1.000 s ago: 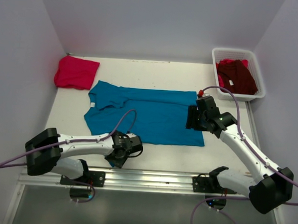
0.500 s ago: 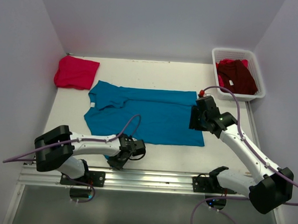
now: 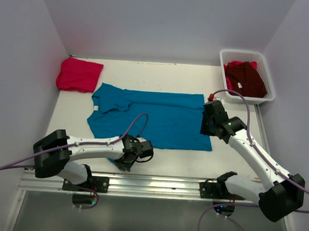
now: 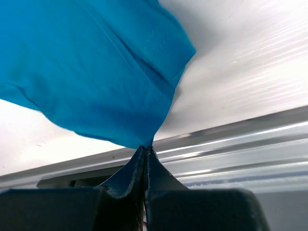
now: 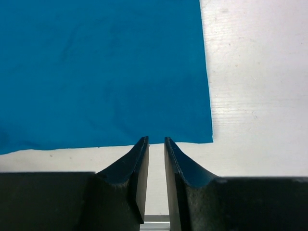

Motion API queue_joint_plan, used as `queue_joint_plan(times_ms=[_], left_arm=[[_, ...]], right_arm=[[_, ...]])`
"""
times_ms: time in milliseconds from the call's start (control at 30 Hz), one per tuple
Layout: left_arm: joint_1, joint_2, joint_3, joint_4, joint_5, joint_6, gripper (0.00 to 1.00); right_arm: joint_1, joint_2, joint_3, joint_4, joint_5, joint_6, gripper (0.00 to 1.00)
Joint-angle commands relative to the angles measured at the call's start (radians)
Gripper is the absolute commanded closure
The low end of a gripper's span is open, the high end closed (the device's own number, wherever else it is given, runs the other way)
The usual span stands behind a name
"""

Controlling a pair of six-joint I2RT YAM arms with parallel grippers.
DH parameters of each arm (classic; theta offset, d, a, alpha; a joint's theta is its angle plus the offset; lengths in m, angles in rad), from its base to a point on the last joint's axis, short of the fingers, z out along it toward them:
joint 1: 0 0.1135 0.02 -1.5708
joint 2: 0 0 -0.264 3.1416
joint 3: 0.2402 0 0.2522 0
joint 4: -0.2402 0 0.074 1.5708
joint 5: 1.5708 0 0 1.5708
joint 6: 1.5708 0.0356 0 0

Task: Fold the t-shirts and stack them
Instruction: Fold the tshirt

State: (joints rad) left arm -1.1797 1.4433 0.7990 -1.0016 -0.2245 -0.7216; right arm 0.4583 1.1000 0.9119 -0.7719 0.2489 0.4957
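The teal-blue t-shirt (image 3: 154,118) lies spread flat mid-table. My left gripper (image 3: 124,163) is low by the near rail. In the left wrist view it (image 4: 145,147) is shut on a corner of the teal cloth (image 4: 96,72), which rises from the fingertips. My right gripper (image 3: 205,127) hovers at the shirt's right end. In the right wrist view its jaws (image 5: 156,139) stand a narrow gap apart at the shirt's edge (image 5: 106,72), with bare table showing between them. A pinkish-red t-shirt (image 3: 79,74) lies folded at the far left. A maroon t-shirt (image 3: 245,79) fills the basket.
The white mesh basket (image 3: 248,52) stands at the far right corner. A metal rail (image 3: 151,183) runs along the near edge, close under my left gripper. White walls enclose the table on three sides.
My left gripper has shut on the teal cloth and slid slightly right along the near edge. My right gripper's jaws have narrowed and it has shifted a little to the right.
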Motion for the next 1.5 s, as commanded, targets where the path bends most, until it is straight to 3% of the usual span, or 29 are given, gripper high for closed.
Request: queue_joint_plan(times_ms=[0,133,233,367,467,700,867,933,1133,1467], left_arm=[[-0.006,-0.072,0.109,-0.092,-0.102,-0.036,1.00],[-0.006,-0.098,0.181,-0.160,-0.139,-0.050,1.00],[-0.006,-0.098,0.200,-0.186,-0.151,-0.048,1.00],[-0.006,-0.098,0.210,-0.199,-0.150,-0.047,1.00],[-0.006,-0.107,0.238,-0.224,-0.159,-0.047,1.00],[-0.006,-0.123,0.319,-0.311,-0.200,-0.055,1.00],[-0.006,-0.135,0.345,-0.315,-0.203,-0.052,1.00],[-0.006,-0.135,0.344,-0.315,-0.203,-0.052,1.00],[-0.006,-0.146,0.347,-0.315,-0.203,-0.044,1.00],[-0.006,-0.167,0.336,-0.315,-0.194,-0.058,1.00]], right_arm=[[0.003,0.021,-0.036,-0.012,0.061,0.049,0.77],[0.003,0.027,-0.065,0.013,0.072,0.067,0.80],[0.002,0.053,-0.079,0.017,0.087,0.073,0.76],[0.002,0.104,-0.094,0.017,0.116,0.096,0.34],[0.003,0.142,-0.111,0.028,0.135,0.121,0.21],[0.002,0.181,-0.133,0.025,0.187,0.216,0.26],[0.002,0.156,-0.182,0.025,0.222,0.371,0.46],[0.003,0.135,-0.226,0.042,0.225,0.443,0.49],[0.003,0.075,-0.312,0.060,0.242,0.581,0.49],[0.002,0.119,-0.347,0.148,0.283,0.593,0.50]])
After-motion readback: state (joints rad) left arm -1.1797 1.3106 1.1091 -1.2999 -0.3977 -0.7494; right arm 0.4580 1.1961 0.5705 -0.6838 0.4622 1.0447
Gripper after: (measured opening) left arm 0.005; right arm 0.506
